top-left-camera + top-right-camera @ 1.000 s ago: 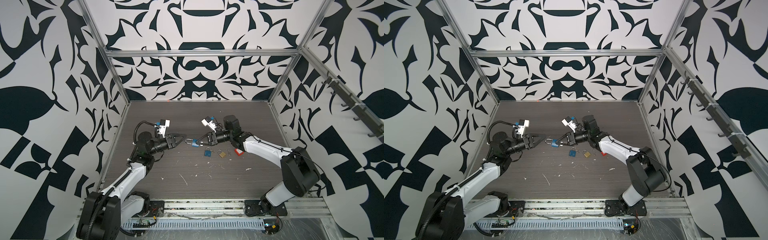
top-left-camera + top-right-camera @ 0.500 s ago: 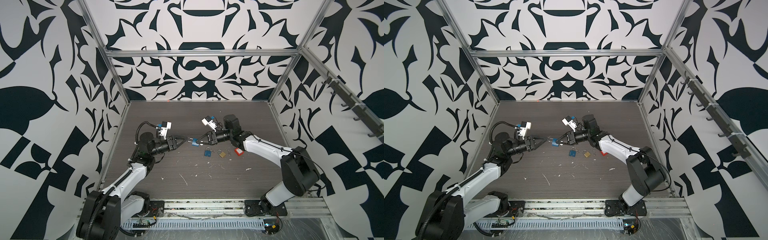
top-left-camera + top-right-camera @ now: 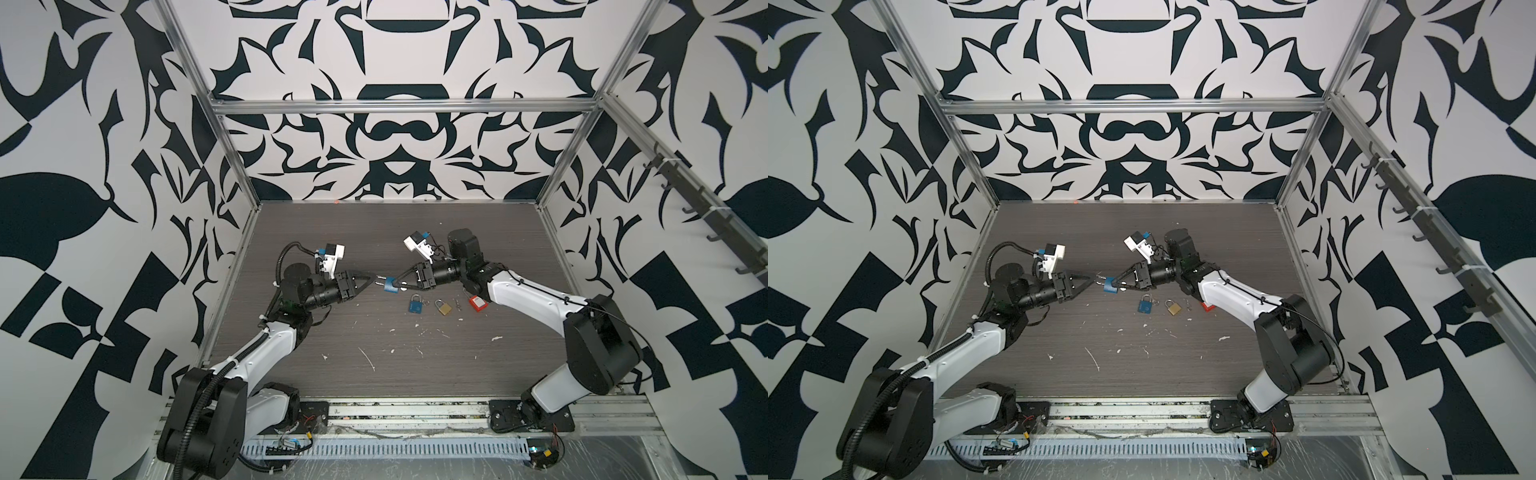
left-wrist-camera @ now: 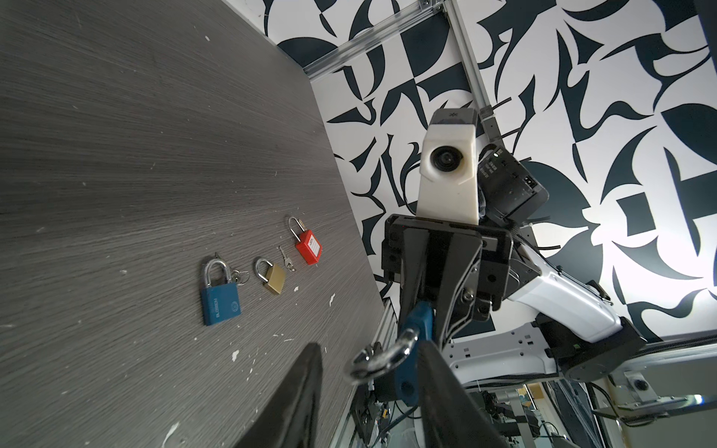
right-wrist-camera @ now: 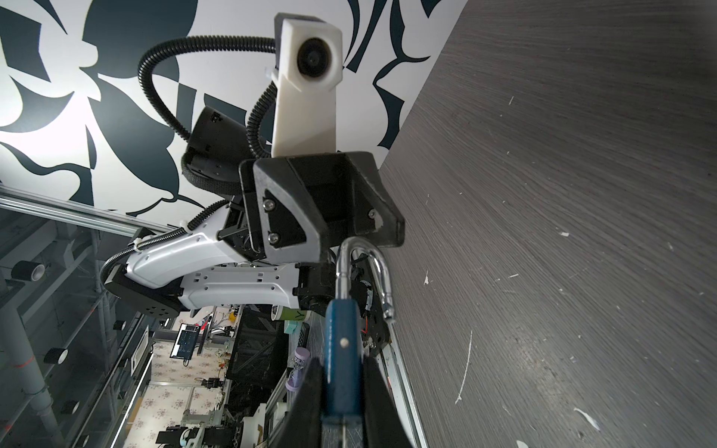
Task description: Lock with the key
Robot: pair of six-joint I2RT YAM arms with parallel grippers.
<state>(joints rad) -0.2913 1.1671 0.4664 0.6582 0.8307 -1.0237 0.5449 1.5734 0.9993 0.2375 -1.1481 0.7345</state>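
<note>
The right gripper [image 3: 398,284] reaches toward the middle of the table [image 3: 374,232] with its fingers [image 5: 306,399] clamped on the two flat faces of a blue padlock [image 3: 389,287], which hangs clear above the dark wood grain. The padlock's steel shackle [image 5: 362,256] stands open: in the right wrist view one leg runs into the body, while the other ends free beside it. The shackle points straight at the left gripper [image 3: 371,276], and in both top views the two grippers meet nose to nose, a little left of the table's centre. The left gripper's fingers [image 4: 298,395] are parted. In the left wrist view the bend of the shackle lies in the gap between them, close against one finger and not pinched; whether it touches that finger cannot be told. Below and to the right of the held lock, three more padlocks lie flat in a row on the table. A second blue padlock [image 3: 414,304] has its shackle closed and a ring of keys [image 4: 240,276] right beside that shackle. Next comes a brass padlock [image 3: 444,307], then a small loose key [image 4: 286,260], then a red padlock [image 3: 477,301] with a white label. White flecks [image 3: 370,359] are scattered over the nearer part of the table.
</note>
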